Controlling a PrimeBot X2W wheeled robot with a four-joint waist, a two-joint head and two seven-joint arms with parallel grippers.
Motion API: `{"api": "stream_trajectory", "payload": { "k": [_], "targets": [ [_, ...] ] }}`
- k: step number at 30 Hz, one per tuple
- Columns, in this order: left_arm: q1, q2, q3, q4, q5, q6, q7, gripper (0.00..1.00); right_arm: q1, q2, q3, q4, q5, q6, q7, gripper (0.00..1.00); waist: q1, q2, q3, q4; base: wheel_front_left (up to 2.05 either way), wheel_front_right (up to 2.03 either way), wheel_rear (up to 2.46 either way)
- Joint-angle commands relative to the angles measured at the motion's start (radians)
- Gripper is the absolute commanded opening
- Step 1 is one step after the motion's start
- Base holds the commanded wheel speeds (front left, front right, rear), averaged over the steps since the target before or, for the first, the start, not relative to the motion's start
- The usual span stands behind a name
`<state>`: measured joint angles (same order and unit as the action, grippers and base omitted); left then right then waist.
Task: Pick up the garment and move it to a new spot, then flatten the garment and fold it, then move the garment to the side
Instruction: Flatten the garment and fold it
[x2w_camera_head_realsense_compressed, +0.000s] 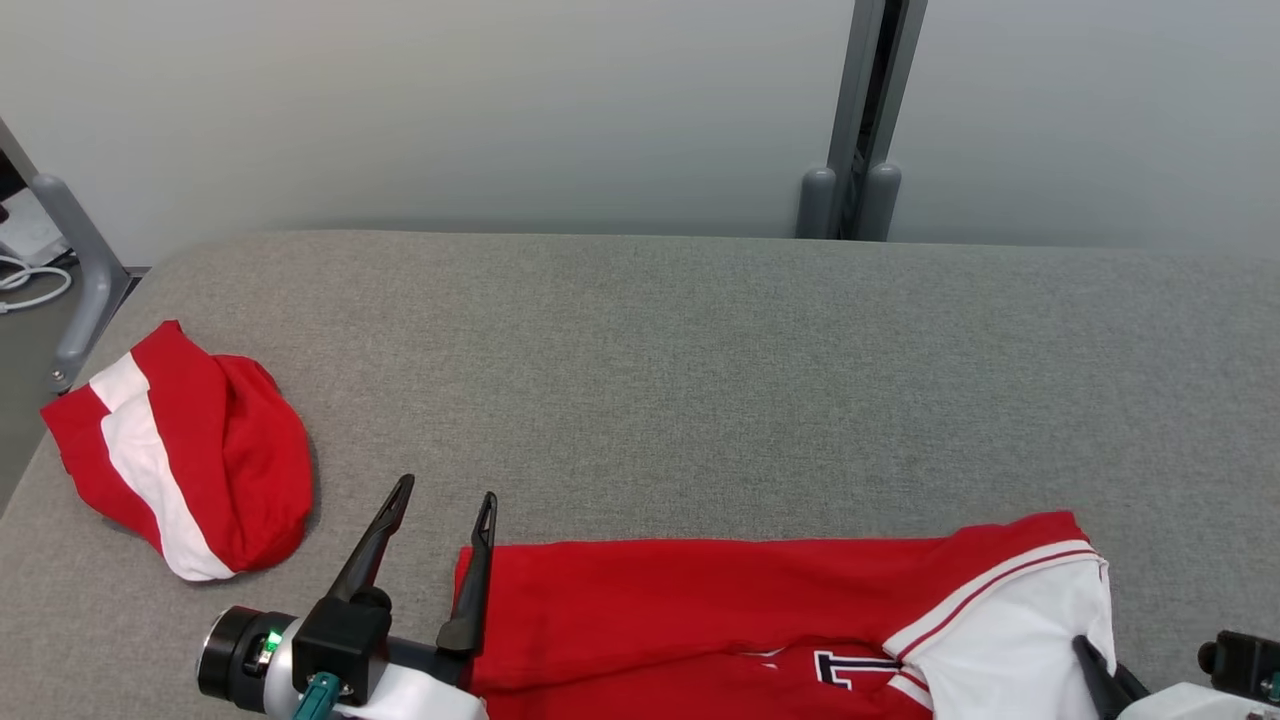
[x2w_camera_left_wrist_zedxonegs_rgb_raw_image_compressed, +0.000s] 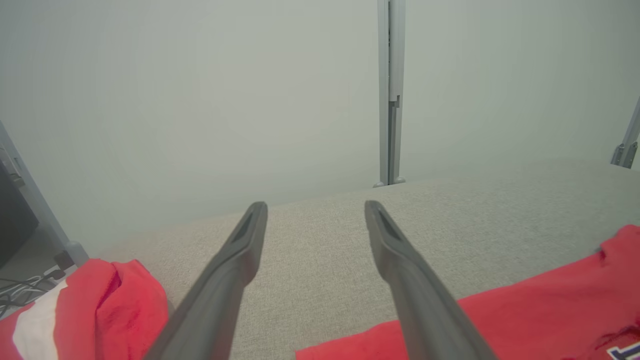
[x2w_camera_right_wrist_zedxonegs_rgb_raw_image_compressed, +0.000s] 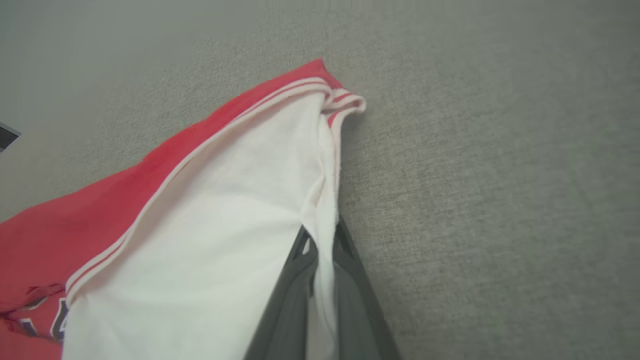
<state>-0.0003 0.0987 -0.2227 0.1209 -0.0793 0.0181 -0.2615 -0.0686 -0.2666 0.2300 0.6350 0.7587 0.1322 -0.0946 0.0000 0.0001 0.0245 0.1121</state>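
The garment (x2w_camera_head_realsense_compressed: 700, 600), a red jersey with a white sleeve (x2w_camera_right_wrist_zedxonegs_rgb_raw_image_compressed: 210, 235), is seen lying on the grey worktop (x2w_camera_head_realsense_compressed: 700, 350), stretched out between the two sets of jaws; its long axis runs from the left jaws across to the right jaws, with the plain red end pointed at the left set and the sleeve end at the right set; the chest lettering (x2w_camera_head_realsense_compressed: 840, 668) is turned upward. The right jaws are closed, and a thin fold at the sleeve's edge is pinched between their fingers (x2w_camera_right_wrist_zedxonegs_rgb_raw_image_compressed: 350, 295); the left jaws are spread wide and nothing is held in them, the inner finger (x2w_camera_head_realsense_compressed: 478, 560) standing just beside the garment's red edge, though contact cannot be confirmed.

The garment is judged to be light, soft and limp; it would be expected to sag and bunch when lifted from one point, and a thin pinch may be pulled loose. A hold at both ends is advised; the red corner just inside the left jaws is the natural place. A second crumpled cloth (x2w_camera_head_realsense_compressed: 180, 450), red and white, lies well apart on the outer side of the left jaws.
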Motion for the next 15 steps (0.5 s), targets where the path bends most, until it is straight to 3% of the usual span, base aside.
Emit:
{"api": "stream_trajectory", "payload": {
  "k": [1,15],
  "targets": [
    [0.008,-0.001,0.005,0.002,0.011,-0.006,-0.004,1.0,-0.014,-0.023,-0.012,0.008,0.012,-0.003,-0.006,0.0,0.0,-0.0001,0.0,0.001,0.0,0.0,0.0],
    [0.013,-0.012,0.017,0.01,0.021,-0.018,-0.004,1.0,-0.102,-0.191,-0.08,0.088,0.018,-0.002,0.027,0.0,0.0,-0.0001,-0.01,0.003,0.0,0.0,0.0]
  ]
}}
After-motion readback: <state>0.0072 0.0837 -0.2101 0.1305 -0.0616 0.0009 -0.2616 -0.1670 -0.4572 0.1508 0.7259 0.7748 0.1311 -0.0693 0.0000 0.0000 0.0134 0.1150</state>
